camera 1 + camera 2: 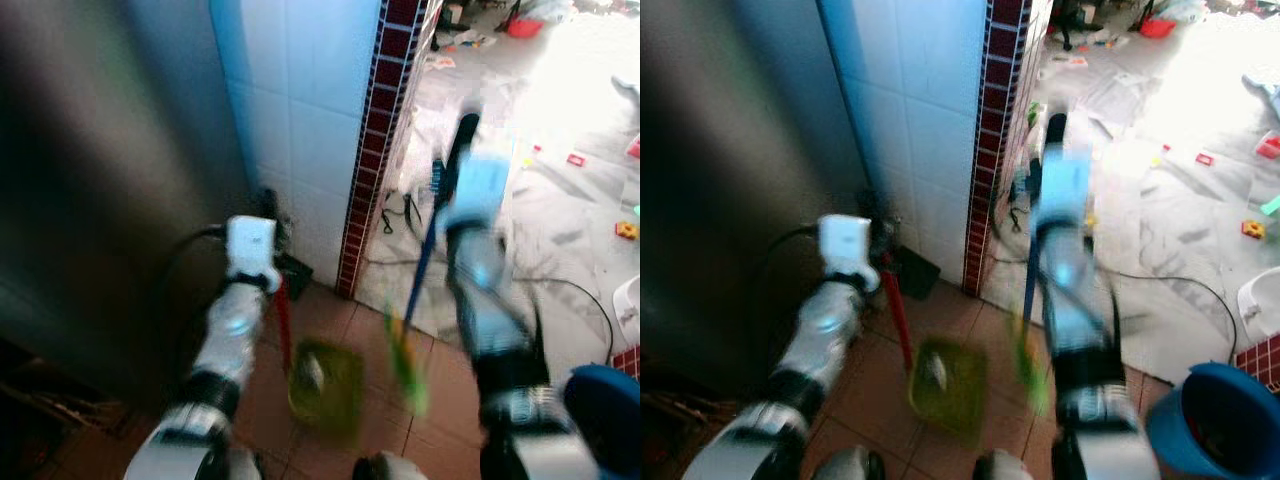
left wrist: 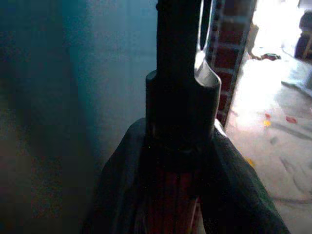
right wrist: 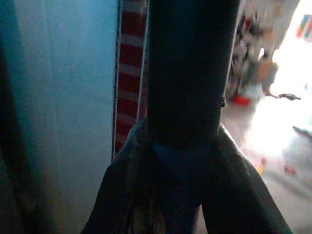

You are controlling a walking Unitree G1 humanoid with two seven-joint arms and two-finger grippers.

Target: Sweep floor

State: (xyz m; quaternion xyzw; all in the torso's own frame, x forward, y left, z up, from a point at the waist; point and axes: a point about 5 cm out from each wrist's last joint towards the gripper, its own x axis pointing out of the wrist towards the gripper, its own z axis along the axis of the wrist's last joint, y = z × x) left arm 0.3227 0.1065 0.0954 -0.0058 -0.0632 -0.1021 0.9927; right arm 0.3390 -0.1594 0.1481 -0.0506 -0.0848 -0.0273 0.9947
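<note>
The left tool point(image 2: 170, 195) is pinching the red handle point(image 1: 896, 315) of a green dustpan point(image 1: 948, 385), its two black fingers point(image 2: 119, 185) pressing together on the shaft. The dustpan is sitting on the brown tile floor point(image 1: 875, 400) in front of the robot, beside a grey wall point(image 1: 110, 180).

The right tool point(image 3: 178, 195) is gripping the blue handle point(image 1: 424, 262) of a broom point(image 1: 405, 365), fingers point(image 3: 122, 195) closing on the pole. The broom's green head is resting on the floor just right of the dustpan, blurred, so whether the two are touching cannot be told. Behind stands a white tiled pillar point(image 1: 310, 110) with a dark red tile strip point(image 1: 378, 130). A blue bucket point(image 1: 1210, 425) is standing at the robot's right.
</note>
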